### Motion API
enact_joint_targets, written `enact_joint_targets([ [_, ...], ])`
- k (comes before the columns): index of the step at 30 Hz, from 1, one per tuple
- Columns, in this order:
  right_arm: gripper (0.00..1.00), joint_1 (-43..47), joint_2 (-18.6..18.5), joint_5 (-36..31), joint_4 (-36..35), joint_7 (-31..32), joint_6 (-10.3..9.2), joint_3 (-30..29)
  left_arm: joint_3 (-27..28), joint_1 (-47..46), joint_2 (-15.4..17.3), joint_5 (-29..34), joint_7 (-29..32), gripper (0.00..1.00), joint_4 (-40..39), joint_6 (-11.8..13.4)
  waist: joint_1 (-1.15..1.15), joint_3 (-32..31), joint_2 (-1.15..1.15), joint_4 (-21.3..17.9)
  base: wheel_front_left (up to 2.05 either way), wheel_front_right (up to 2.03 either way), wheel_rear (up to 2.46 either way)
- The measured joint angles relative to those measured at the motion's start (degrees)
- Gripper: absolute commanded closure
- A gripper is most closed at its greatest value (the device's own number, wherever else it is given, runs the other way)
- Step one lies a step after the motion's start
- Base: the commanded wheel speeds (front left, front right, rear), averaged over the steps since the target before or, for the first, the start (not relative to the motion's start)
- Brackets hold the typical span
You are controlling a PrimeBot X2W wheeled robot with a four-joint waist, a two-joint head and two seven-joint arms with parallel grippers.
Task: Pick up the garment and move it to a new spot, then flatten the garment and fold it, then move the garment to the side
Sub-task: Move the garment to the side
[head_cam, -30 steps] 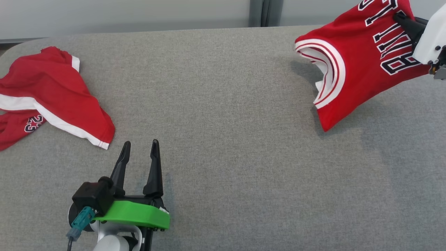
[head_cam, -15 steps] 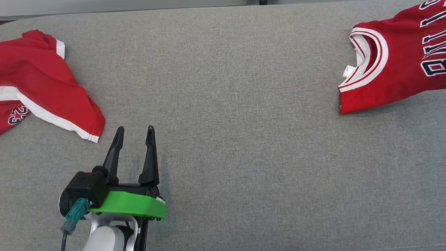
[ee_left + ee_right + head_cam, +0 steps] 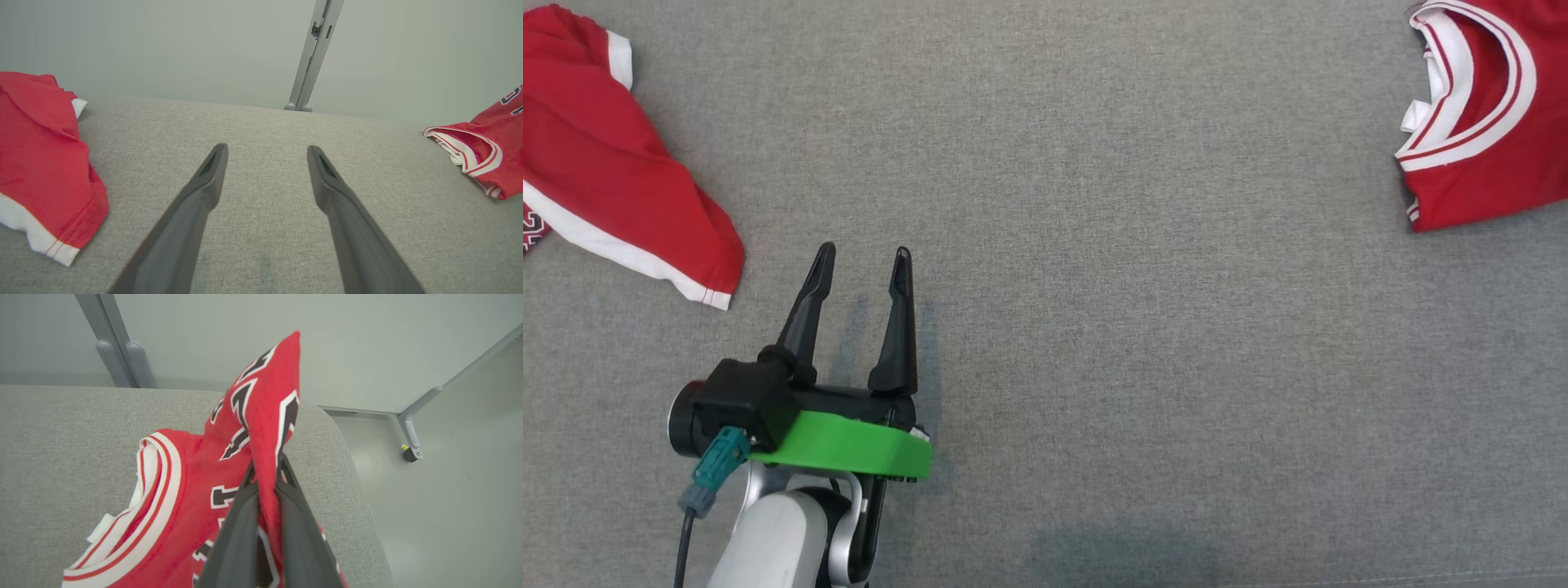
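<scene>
The garment, a red jersey (image 3: 1494, 155) with white-trimmed collar and black lettering, lies partly on the grey table at the far right, cut off by the picture's edge. In the right wrist view my right gripper (image 3: 265, 465) is shut on a fold of this red jersey (image 3: 261, 416), lifting that part above the table while the collar end rests on the surface. The jersey (image 3: 482, 159) also appears at the right of the left wrist view. My left gripper (image 3: 864, 260) hovers open over bare table at lower left, nothing between its fingers (image 3: 204, 183).
Red shorts (image 3: 613, 180) with white trim lie crumpled at the table's far left, close to my left gripper; these shorts (image 3: 36, 163) also sit left in the left wrist view. The grey table (image 3: 1094, 286) ends in a rounded right edge (image 3: 351, 465), with floor beyond.
The head camera has tilted down, so everything sits higher in the picture. The jersey has sunk from hanging in the air to resting partly on the table. My left gripper stays open.
</scene>
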Motion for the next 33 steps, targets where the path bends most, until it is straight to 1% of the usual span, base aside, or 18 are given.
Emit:
enact_joint_targets([
  [5,1.00,-0.46,-1.90,-6.01,2.45,-3.10,-0.42,2.78,-0.26,-1.21,-0.01,0.21,0.46,0.00,-0.18,-0.01,0.00,1.96,0.00,1.67,0.00,0.00,0.00],
  [9,1.00,-1.37,-1.76,-9.38,3.50,-4.61,-0.42,4.47,0.27,-1.24,0.03,0.22,0.46,0.00,-0.25,-0.01,0.00,3.08,0.00,2.57,0.00,0.00,0.00],
  [11,1.00,-1.72,-1.58,-9.98,4.74,-4.85,-0.46,4.63,0.82,-1.24,0.19,0.22,0.46,0.00,-0.34,-0.01,0.00,3.58,0.00,2.79,0.00,0.00,0.00],
  [12,0.86,-1.81,-1.42,-9.98,5.45,-5.21,-0.55,4.45,1.05,-1.24,0.27,0.23,0.46,0.00,-0.42,-0.01,0.00,3.80,0.00,2.84,0.00,0.00,0.00],
  [13,0.66,-1.82,-1.15,-9.98,6.35,-5.42,-0.85,4.17,1.12,-1.25,0.34,0.23,0.45,0.00,-0.45,-0.01,0.00,4.00,0.00,2.84,0.00,0.00,0.00],
  [14,0.25,-1.82,-0.92,-9.96,7.21,-5.64,-0.86,3.98,1.10,-1.25,0.35,0.23,0.46,0.00,-0.43,-0.01,0.00,4.13,0.00,2.83,0.00,0.00,0.00],
  [15,0.00,-1.82,-0.74,-9.96,7.89,-6.02,-0.86,3.82,1.09,-1.25,0.35,0.23,0.46,0.00,-0.43,-0.01,0.00,4.22,0.00,2.79,0.00,0.00,0.00],
  [23,0.00,-1.66,1.27,-9.27,11.46,-7.59,-0.87,2.10,1.11,-1.26,0.41,0.26,0.51,0.00,-0.40,-0.01,0.00,4.43,0.00,2.24,0.00,0.00,0.00],
  [26,0.00,-1.48,1.91,-9.10,13.79,-8.36,-0.87,0.76,1.13,-1.27,0.53,0.33,0.51,0.00,-0.36,-0.01,0.00,4.41,0.00,1.96,0.00,0.00,0.00],
  [33,0.00,-1.51,1.91,-13.72,18.89,-9.98,-0.89,-1.77,1.31,-1.28,0.81,0.68,0.52,0.00,-0.23,-0.01,0.00,4.08,0.00,1.25,0.00,0.00,0.00],
])
